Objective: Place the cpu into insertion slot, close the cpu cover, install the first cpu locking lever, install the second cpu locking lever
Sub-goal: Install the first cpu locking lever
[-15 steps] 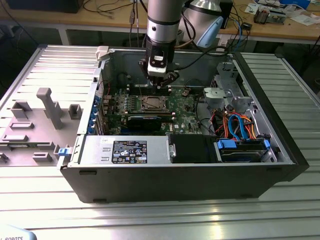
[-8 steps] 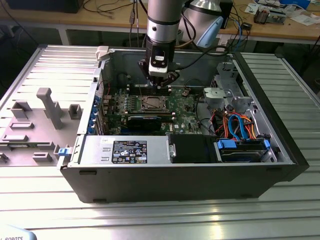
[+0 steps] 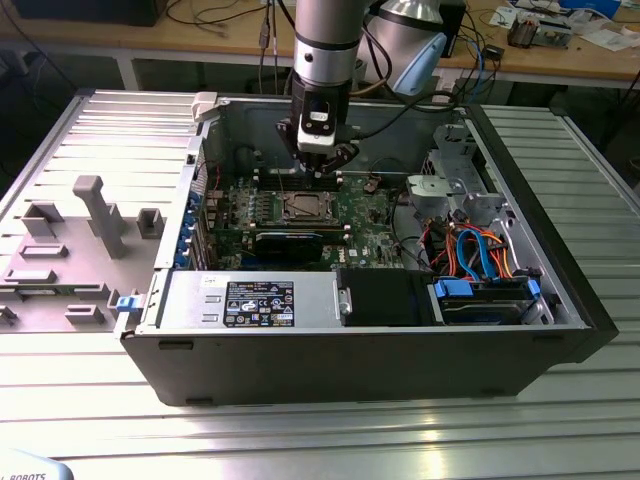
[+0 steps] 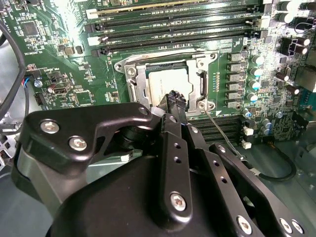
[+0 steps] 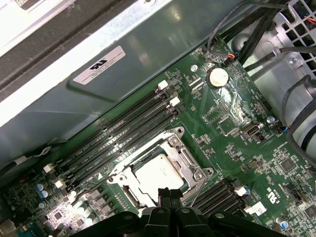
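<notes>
The cpu (image 5: 159,173) (image 4: 165,81), a dull silver square, lies flat in the insertion slot (image 3: 303,207) on the green motherboard. The silvery cpu cover (image 5: 189,160) (image 4: 136,85) lies down around it as a frame. From one corner of the socket a thin metal locking lever (image 4: 222,133) sticks out at a slant, loose. My gripper (image 3: 320,172) (image 5: 170,193) (image 4: 174,96) hangs just above the socket's edge, shut, with nothing between its black fingertips.
The motherboard sits inside an open computer case (image 3: 560,270). Rows of memory slots (image 5: 118,133) run beside the socket, and a black heatsink bar (image 3: 288,240) lies on its other side. Cables and a drive cage (image 3: 480,260) fill the case on the exterior view's right. A grey fixture tray (image 3: 70,250) stands outside.
</notes>
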Robot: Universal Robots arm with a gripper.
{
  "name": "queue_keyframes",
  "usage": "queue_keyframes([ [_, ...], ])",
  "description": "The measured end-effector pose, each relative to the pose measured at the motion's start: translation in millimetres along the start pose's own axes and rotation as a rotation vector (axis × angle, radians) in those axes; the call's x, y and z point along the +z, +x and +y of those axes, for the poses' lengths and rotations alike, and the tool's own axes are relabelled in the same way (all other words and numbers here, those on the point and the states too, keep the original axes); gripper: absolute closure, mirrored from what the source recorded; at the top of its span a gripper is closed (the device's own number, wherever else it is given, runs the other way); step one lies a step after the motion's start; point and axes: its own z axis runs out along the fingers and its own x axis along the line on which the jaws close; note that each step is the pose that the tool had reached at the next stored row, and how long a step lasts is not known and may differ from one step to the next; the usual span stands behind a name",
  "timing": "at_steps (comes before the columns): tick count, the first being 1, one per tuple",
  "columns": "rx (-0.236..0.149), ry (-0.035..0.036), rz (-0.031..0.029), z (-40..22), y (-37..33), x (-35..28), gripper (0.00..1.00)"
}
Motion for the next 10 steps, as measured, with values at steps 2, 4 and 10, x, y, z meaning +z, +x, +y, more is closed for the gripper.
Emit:
queue_keyframes([
  [2,-0.003,-0.0022,-0.0031,-0.7,1.0,0.1,0.89],
  [4,-0.012,-0.0025,-0.0039,-1.1,1.2,0.1,0.89],
  [10,-0.076,-0.0098,-0.017,-1.8,2.0,-6.6,0.89],
])
